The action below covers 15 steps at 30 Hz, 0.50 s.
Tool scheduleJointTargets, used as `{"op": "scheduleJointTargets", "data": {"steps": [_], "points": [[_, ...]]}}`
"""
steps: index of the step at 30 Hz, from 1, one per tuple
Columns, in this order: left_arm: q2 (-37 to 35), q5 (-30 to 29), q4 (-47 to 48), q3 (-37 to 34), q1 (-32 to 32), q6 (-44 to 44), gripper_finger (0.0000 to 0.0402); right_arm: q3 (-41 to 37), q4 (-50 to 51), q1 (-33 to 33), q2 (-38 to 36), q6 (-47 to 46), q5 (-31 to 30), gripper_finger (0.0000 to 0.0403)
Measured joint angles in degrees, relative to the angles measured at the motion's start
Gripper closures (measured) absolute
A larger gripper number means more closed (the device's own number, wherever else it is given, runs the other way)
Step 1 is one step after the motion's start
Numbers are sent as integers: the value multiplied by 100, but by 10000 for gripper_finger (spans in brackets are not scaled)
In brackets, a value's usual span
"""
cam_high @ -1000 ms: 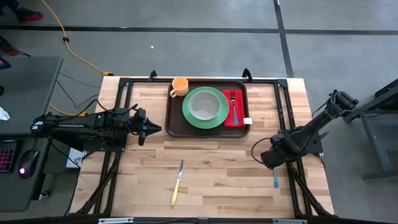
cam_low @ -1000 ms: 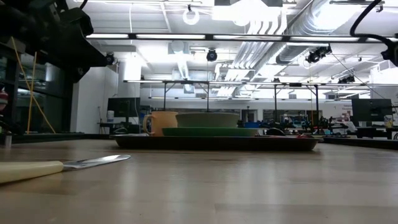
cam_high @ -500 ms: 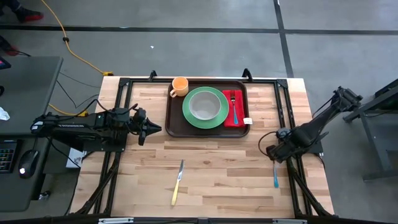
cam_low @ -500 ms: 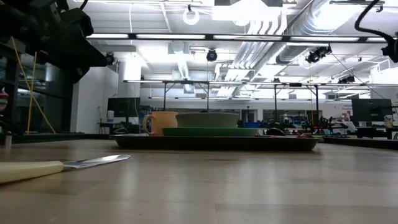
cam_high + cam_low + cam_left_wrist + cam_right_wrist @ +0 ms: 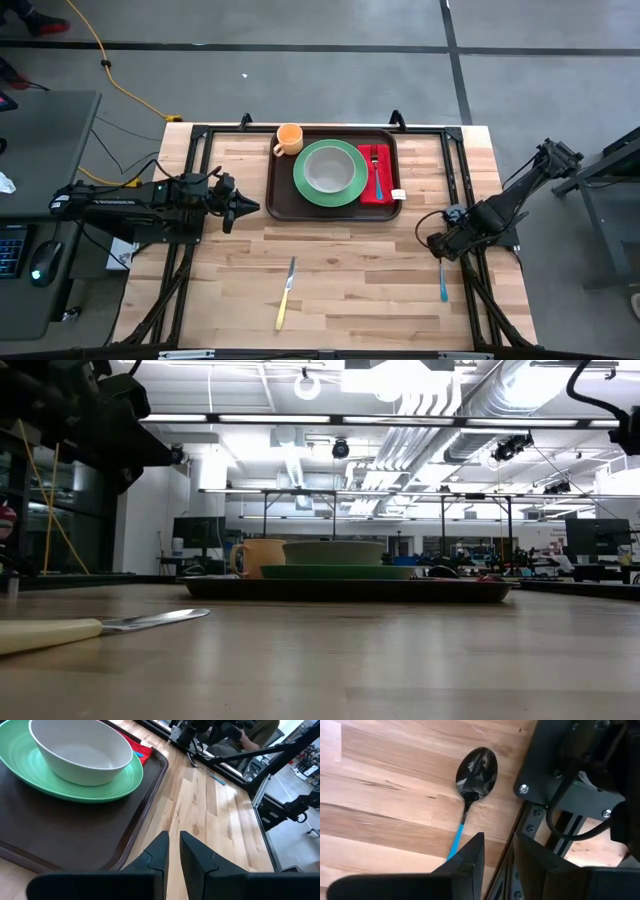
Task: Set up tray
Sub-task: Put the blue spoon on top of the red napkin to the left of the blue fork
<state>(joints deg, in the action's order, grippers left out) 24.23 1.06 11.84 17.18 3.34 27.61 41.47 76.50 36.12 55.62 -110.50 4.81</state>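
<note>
Right gripper: fingers slightly parted, pinching nothing, just over the blue-handled spoon at the table's right edge. It has drawn back toward that edge over the last second. Left gripper: fingers nearly together, empty, beside the tray. Tray at the table's far middle holds plate, bowl, napkin, fork. Spoon and knife not yet placed.

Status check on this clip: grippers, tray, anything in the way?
Left gripper empty, beside tray. Right gripper empty, over blue-handled spoon at table's right edge. Tray holds plate, bowl, napkin. Knife not yet on tray.
</note>
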Motion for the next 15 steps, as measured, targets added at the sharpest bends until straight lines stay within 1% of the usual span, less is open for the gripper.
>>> {"op": "scheduleJointTargets", "data": {"steps": [6,8,11,13,15], "points": [[0,5,0,0,1,113,325,50,-194,0,247,-9,178,320],[0,4,0,-1,-1,119,325,37,-650,7,333,28,168,320],[2,-17,0,-1,-1,119,325,-45,-1416,81,496,145,-49,320],[2,-41,-2,1,1,119,325,-123,-1488,114,633,96,-14,320],[2,-45,-15,0,1,119,325,-190,-1475,166,765,-23,220,320]]}}
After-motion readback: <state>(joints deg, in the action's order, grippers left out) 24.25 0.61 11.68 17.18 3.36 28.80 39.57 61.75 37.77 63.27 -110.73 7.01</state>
